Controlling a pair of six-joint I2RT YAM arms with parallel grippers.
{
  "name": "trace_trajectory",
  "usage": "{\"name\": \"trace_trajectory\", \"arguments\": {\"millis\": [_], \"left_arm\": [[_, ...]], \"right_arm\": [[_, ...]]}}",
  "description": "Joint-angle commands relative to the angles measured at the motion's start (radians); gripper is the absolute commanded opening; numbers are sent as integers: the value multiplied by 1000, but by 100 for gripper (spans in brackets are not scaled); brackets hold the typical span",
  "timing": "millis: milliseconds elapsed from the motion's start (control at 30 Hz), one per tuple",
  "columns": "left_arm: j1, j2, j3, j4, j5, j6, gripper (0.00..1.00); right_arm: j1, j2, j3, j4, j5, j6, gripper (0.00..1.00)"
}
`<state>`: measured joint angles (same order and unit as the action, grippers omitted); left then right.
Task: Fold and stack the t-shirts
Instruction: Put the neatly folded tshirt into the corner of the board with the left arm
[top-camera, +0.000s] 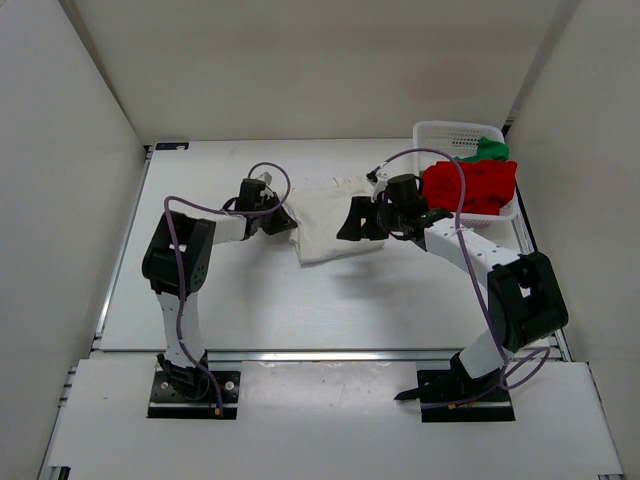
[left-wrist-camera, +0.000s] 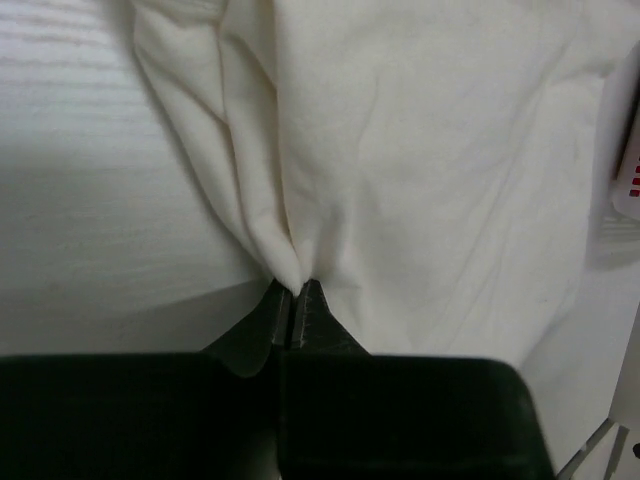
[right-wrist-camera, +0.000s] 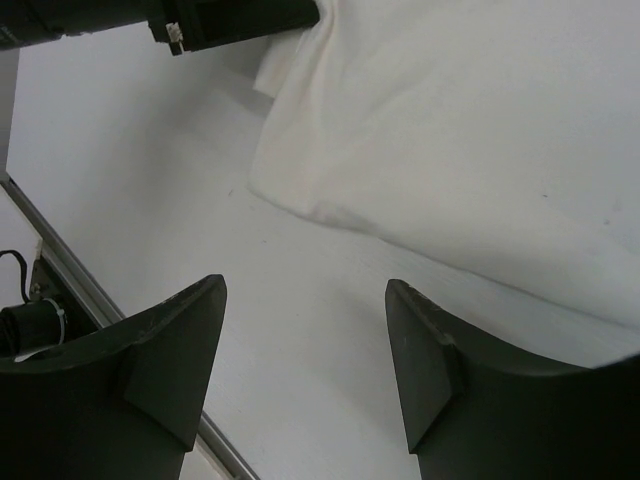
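Both arms reach from the near edge of the table (top-camera: 250, 300) toward the cream-white shirt (top-camera: 330, 225), which lies roughly folded at mid-table. The left gripper (top-camera: 272, 217) meets the shirt's left edge and the right gripper (top-camera: 355, 220) hangs at its right edge. At the far right a white mesh basket (top-camera: 437, 133) holds the red shirt (top-camera: 470, 187), with the green shirt (top-camera: 490, 150) behind it. From the left wrist, the fingers are pinched tight on a gathered fold of the cream-white shirt, the cloth fanning away over the table. From the right wrist, the fingers stand wide apart above bare table, the shirt's edge lying just beyond them.
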<state>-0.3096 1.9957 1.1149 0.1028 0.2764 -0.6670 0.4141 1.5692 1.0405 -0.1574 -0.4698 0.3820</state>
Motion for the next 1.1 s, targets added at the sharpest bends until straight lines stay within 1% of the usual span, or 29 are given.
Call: {"name": "trace_trajectory", "arguments": {"millis": [0,67,133,167,267,300,333,400,433,467,533,567,600,667,733,767,867,900,967,1067], "left_arm": [[-6,31,54,6,46,-42,1],[-6,48,123,5,38,-63,0],[-3,71,199,-32,34,-77,0],[16,80,254,-38,30,-83,0],[117,103,371,-66,76,-121,0],[174,109,420,-99,66,-115,0],[205,109,440,-142,61,-99,0],[341,85,479,-178,40,-79,0],[416,80,468,-176,29,-82,0],[444,75,450,-167,33,-92,0],[570,46,390,-141,34,-106,0],[586,40,369,-112,30,-124,0],[637,31,320,-85,29,-135,0],[697,20,226,-2,23,-167,0],[725,46,200,32,32,-186,4],[734,79,226,19,43,-184,4],[759,149,292,-20,69,-183,3],[761,156,293,-21,72,-196,1],[782,160,293,-14,66,-213,3],[782,184,331,-34,84,-206,0]], "right_arm": [[2,12,-4,71,-21,11,63],[3,17,-14,84,-18,9,63],[8,22,-20,78,-15,0,63],[5,29,-22,75,-13,0,63],[-7,41,-39,74,-16,4,63],[-3,43,-34,79,-18,1,63],[-9,45,-36,78,-21,1,63],[-9,55,-39,82,-30,6,63],[-9,60,-36,90,-41,0,63],[-11,67,-34,84,-46,3,62],[-5,80,-33,98,-61,8,62],[-1,83,-33,102,-69,6,62],[6,89,-30,102,-73,8,62],[14,89,-30,94,-75,3,62],[29,83,-36,87,-78,8,62],[32,80,-31,87,-81,5,62],[54,69,-27,87,-75,1,62],[64,65,-20,75,-72,3,62],[69,64,-14,68,-69,5,62],[72,66,0,78,-69,8,62]]}}
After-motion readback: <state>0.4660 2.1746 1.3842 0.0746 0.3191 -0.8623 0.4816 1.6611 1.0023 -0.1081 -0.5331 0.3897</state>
